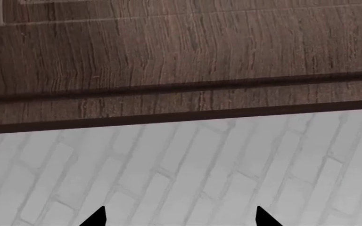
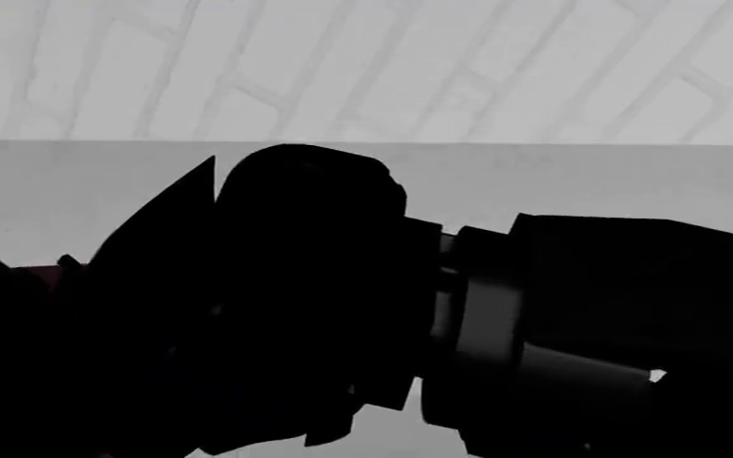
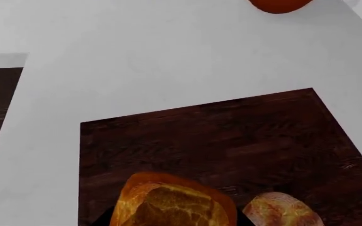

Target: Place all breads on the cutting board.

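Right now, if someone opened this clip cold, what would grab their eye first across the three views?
In the right wrist view, two golden-brown breads, a larger loaf and a smaller one, lie on the dark reddish cutting board, which rests on a pale counter; an orange-red object peeks in at the counter's far edge. The head view is mostly blocked by a black arm silhouette. The left wrist view shows only wood panelling and white brick.

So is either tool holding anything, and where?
Left tool: open, empty. Right tool: cannot be told; its fingers are hidden, though a bread loaf shows close by, over the cutting board.
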Robot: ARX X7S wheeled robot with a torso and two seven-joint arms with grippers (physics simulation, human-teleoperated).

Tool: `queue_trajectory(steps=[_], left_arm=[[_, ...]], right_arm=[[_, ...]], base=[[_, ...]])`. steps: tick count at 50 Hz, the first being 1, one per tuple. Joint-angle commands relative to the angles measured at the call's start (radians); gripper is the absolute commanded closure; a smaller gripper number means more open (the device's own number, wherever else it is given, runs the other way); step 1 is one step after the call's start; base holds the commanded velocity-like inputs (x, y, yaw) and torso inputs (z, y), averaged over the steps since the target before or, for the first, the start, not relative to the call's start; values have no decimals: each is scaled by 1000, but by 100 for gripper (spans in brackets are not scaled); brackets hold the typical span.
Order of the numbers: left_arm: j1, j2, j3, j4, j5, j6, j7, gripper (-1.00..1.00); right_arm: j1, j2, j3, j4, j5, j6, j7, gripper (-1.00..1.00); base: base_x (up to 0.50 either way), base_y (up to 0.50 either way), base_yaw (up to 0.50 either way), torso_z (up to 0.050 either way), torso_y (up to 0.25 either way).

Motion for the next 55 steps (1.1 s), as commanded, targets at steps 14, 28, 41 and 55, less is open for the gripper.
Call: queue_trajectory(steps=[14, 28, 41, 55], left_arm=[[13, -25, -9, 12, -14, 10, -3, -100], [17, -34, -13, 17, -20, 18, -5, -100], [15, -32, -11, 18, -23, 22, -5, -100], [-25, -21, 4, 2, -24, 14, -3, -100]], right_arm=[[-69, -54, -41, 49, -78, -15, -65, 100], [-72, -60, -49, 55, -79, -14, -55, -100], [-6, -26, -1, -13, -50, -14, 0, -100], [76, 123, 73, -162, 77, 12, 158, -100]], base=[[0, 0, 0, 0, 0], [0, 0, 0, 0, 1], [0, 0, 0, 0, 0], [0, 0, 0, 0, 0]])
